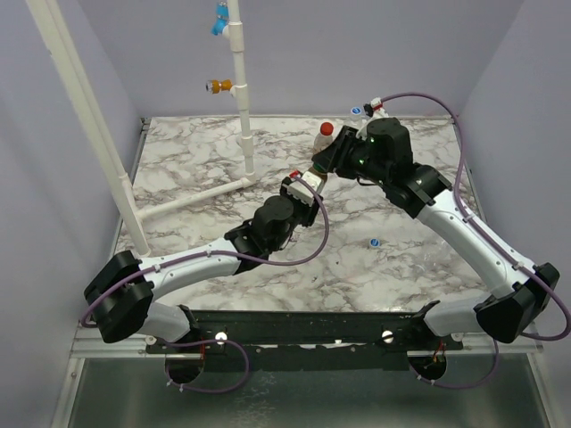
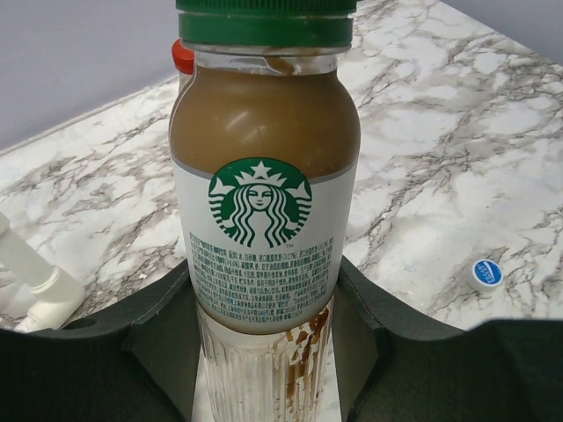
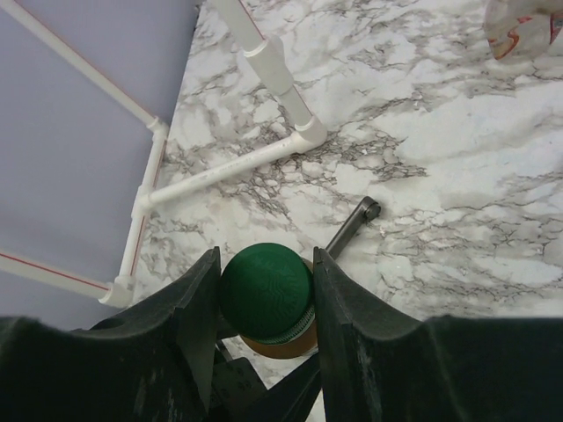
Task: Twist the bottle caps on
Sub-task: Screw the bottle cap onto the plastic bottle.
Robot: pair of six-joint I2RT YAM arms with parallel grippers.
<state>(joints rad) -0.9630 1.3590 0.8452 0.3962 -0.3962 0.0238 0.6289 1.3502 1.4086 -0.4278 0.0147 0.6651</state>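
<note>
Two claws on one bottle. Left gripper is clamped round the lower body of an upright clear plastic coffee bottle, frame centre. Right gripper is squeezed from above on the round green plastic cap sitting on its neck. Second bottle with red cap stands just behind. White-and-blue cap lies loose on the marble table, lower right. White pipe frame is upper left.

A green Starbucks siren logo sits centre frame on the bottle. The fine print beneath is illegible.
</note>
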